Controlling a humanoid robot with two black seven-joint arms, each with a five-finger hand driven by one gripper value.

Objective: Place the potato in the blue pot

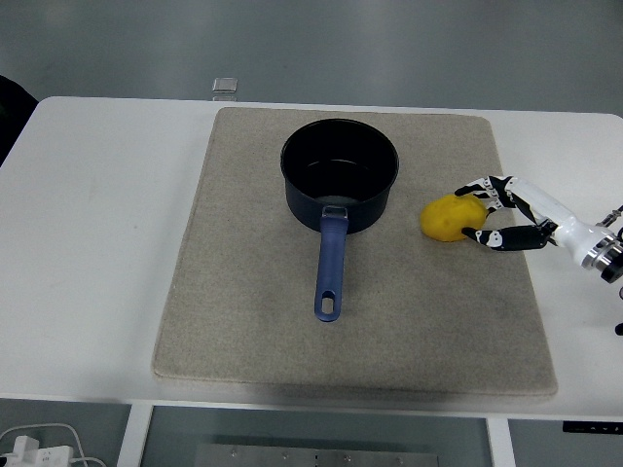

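Note:
The yellow potato (446, 216) lies on the beige mat (253, 321), just right of the blue pot (340, 173). The pot is empty and its blue handle (331, 265) points toward the near edge. My right hand (467, 214) reaches in from the right edge. Its fingers (484, 186) curl over the top of the potato's right end, and the thumb (487, 238) presses in from below. I cannot tell whether the potato still touches the mat. The left arm is out of view.
A small clear block (225, 88) sits at the table's far edge behind the mat. A dark shape (14, 112) shows at the left edge. A white plug and cable (34, 448) lie below the table at bottom left.

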